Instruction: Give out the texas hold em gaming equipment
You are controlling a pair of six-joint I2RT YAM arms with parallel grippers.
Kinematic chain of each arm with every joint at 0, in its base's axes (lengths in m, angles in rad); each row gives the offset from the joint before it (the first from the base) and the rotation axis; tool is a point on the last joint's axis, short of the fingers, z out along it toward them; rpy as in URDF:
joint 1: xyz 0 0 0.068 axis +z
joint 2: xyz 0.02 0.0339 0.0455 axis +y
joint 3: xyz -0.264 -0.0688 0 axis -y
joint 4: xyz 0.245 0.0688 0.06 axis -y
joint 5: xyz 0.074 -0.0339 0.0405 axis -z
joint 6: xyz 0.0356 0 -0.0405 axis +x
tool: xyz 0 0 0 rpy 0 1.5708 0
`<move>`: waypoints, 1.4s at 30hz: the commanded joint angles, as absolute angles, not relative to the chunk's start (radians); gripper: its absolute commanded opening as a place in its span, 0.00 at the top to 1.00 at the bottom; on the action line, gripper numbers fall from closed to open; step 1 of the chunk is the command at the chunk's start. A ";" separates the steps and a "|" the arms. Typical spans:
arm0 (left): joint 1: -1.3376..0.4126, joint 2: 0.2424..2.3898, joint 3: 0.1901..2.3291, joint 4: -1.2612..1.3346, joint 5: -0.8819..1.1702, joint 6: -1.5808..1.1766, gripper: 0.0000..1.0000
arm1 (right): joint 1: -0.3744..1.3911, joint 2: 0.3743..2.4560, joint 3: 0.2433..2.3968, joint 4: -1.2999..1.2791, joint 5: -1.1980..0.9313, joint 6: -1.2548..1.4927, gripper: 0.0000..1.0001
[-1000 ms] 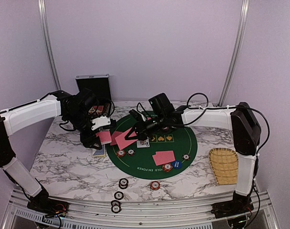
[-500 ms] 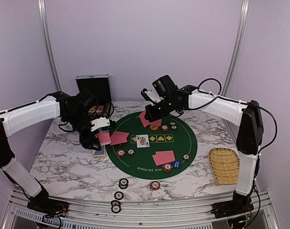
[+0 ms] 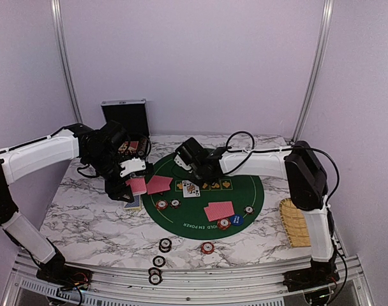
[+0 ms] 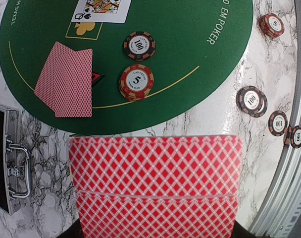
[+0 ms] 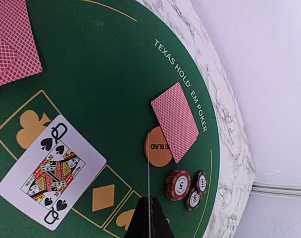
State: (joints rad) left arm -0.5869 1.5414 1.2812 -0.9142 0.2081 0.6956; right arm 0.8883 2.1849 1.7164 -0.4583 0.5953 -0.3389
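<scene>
Red-backed cards [image 4: 155,183] sit clamped in the left gripper [image 3: 131,186] at the left edge of the green mat [image 3: 242,191]; the right gripper [image 5: 149,220] pinches a single card [image 5: 148,163] edge-on.

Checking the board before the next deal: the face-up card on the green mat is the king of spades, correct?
Not quite. It is the queen of spades, lying face up on the green mat. The right wrist view shows the Q and the spade pips in its corners.
</scene>
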 commanded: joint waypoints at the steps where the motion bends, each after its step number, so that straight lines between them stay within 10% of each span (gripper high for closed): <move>1: -0.586 1.508 1.282 -0.928 0.212 0.698 1.00 | 0.892 2.232 1.721 -0.364 0.674 -0.439 1.00; 9: -0.586 1.512 1.283 -0.930 0.212 0.699 1.00 | 0.912 2.250 1.703 -0.391 0.521 -0.403 0.98; 23: -0.585 1.525 1.300 -0.929 0.222 0.695 1.00 | 0.926 2.188 1.654 -0.453 0.403 -0.344 0.47; 42: -0.586 1.525 1.313 -0.930 0.225 0.691 1.00 | 0.812 1.874 1.535 -0.357 -0.084 0.174 0.19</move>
State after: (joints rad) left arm -0.5869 1.5402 1.2816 -0.9146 0.2089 0.6949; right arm 0.8612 1.9514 1.5452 -0.4240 0.1577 -0.0776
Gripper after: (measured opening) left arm 0.663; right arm 0.786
